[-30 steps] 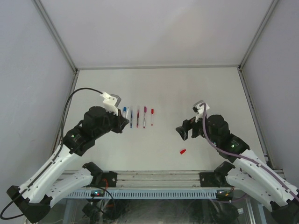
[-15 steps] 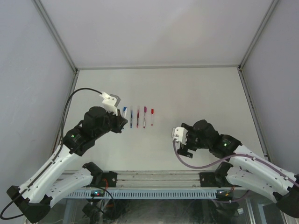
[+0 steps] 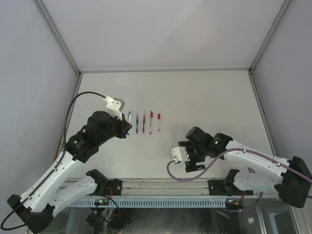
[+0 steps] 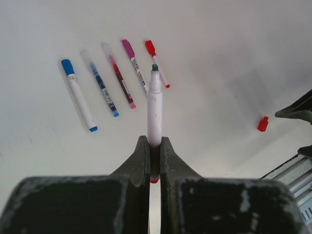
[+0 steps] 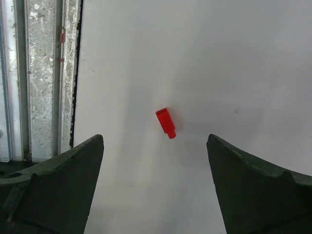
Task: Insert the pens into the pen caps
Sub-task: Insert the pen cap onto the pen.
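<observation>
Close to the front edge of the white table [image 5: 219,58], the small red plastic cap [image 5: 165,123] lies on its side. A second ago it lay bare with nothing over it. Now the right arm has swung back and down. The right gripper [image 5: 154,146] hangs right above the cap, with its two dark fingers spread wide, one on each side. It holds nothing and does not touch the cap. I think it is getting ready to go down and pick the cap up.

A bit farther out on the left, the left gripper [image 4: 154,145] has hardly moved. It is squeezed tight on a thin white pen [image 4: 154,109] with a bare dark tip and a red back end. The pen points away from the arm. It looks like this pen is waiting for the red cap.

Farther still, a row of five pens with their caps on [image 4: 118,75] lies flat on the table, same as before.
</observation>
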You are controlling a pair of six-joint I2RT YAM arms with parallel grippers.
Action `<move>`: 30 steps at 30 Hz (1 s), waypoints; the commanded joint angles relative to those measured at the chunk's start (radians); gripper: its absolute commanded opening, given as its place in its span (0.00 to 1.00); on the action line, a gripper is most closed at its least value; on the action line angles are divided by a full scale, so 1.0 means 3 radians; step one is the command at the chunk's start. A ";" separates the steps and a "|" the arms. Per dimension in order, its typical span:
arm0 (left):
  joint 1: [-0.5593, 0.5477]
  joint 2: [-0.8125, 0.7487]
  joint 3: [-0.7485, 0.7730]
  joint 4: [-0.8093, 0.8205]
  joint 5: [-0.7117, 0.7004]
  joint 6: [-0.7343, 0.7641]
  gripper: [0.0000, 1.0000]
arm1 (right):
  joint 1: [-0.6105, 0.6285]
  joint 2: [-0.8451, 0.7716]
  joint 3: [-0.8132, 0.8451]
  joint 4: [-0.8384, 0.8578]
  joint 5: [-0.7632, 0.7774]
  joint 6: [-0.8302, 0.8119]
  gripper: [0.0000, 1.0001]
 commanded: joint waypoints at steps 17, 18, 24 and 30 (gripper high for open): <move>0.0082 -0.0037 0.0083 0.0080 0.0005 0.0092 0.00 | -0.0178 0.0881 0.0308 -0.0004 -0.0053 -0.0438 0.59; 0.0086 -0.0026 0.0088 0.0079 0.0012 0.0094 0.00 | -0.0196 0.0915 0.0309 0.0005 -0.0055 -0.0441 0.59; 0.0107 -0.0035 0.0073 0.0078 0.0026 0.0094 0.00 | -0.0262 0.1068 0.0313 0.0178 -0.0068 -0.0462 0.58; 0.0122 -0.0033 0.0066 0.0080 0.0054 0.0094 0.00 | -0.0282 0.1206 0.0324 0.0194 -0.0072 -0.0510 0.56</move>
